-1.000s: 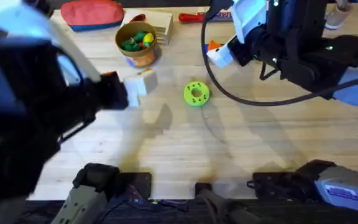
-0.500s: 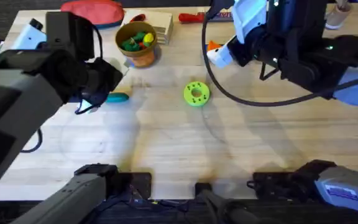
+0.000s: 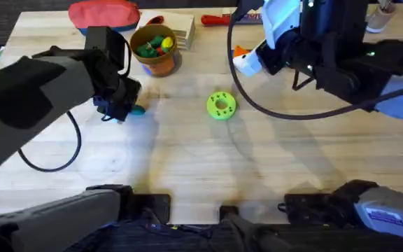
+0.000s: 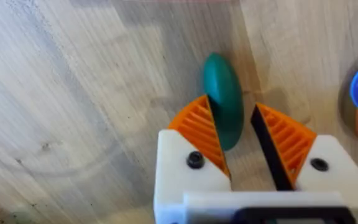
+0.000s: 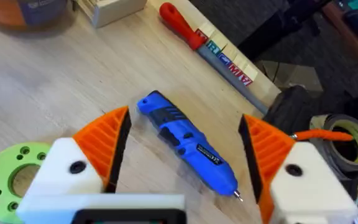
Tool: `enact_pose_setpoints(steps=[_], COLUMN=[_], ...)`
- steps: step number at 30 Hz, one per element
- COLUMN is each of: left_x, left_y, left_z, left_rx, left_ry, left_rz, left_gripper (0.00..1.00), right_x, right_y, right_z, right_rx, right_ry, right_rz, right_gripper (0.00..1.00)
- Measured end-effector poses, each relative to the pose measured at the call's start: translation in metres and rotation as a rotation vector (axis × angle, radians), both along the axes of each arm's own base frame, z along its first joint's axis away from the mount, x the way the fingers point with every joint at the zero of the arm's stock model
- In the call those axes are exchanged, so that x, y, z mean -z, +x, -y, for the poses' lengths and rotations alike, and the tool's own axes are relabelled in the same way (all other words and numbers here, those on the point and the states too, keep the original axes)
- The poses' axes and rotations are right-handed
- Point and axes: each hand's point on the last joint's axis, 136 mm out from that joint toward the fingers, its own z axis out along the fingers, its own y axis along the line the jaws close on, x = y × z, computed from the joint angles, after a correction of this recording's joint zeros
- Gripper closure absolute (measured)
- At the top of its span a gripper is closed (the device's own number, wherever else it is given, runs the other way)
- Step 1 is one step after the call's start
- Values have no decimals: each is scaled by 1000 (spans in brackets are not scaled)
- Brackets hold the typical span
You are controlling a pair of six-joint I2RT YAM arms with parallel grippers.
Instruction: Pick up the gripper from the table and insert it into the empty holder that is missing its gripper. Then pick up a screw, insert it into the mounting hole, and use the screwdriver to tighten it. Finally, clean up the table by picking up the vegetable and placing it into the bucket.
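Teal vegetable (image 4: 222,99) lies between left gripper's (image 4: 238,140) parted pads, bucket (image 3: 154,46) near.

vegetable (image 3: 138,110) mostly hidden under left arm

— What colours do you see on the left tool (image 4: 244,140)?
— White mounts, orange ribbed pads (image 4: 199,127), and a teal-green vegetable (image 4: 224,106).
— And your right?
— A bright blue screwdriver (image 5: 188,145) on pale wood-grain surface (image 5: 36,93).
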Motion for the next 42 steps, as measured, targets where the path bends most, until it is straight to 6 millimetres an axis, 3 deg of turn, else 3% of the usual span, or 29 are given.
enact_pose_setpoints(steps=[1, 2, 7, 12, 17, 21, 25, 31, 32, 33, 38, 42], left_x=[0, 0, -3, -2, -9, -32, -67, -128, -152, -158, -170, -158], left_y=[0, 0, 1, -1, -4, 2, 8, 45, 74, 83, 108, 127], left_z=[0, -1, -2, -2, 1, 2, 3, 7, 14, 18, 32, 38], left_rx=[-4, -11, -18, -18, -2, 10, 59, 196, 312, 356, 504, 550], left_ry=[1, 3, 5, 5, -4, -9, -1, 32, 51, 61, 108, 110], left_rz=[1, 2, 7, -2, -33, -35, -39, 106, 236, 274, 370, 373], left_gripper=[579, 709, 971, 976, 976, 976, 976, 976, 976, 976, 976, 976], right_x=[0, 0, 0, -2, -47, -61, -60, -53, -53, -54, -60, -60], right_y=[0, 0, 0, -1, -29, -62, -96, -130, -134, -135, -132, -132], right_z=[0, 0, 0, 0, 10, 12, 7, 1, -2, -3, -6, -7], right_rx=[0, 0, 0, 0, 28, -19, -95, -179, -194, -198, -209, -212], right_ry=[0, 0, 0, 3, 127, 197, 242, 289, 306, 310, 329, 331], right_rz=[0, 0, 1, 4, 45, 5, -78, -182, -196, -198, -177, -175], right_gripper=[10, 10, 10, 10, 10, 10, 10, 10, 10, 10, 10, 11])
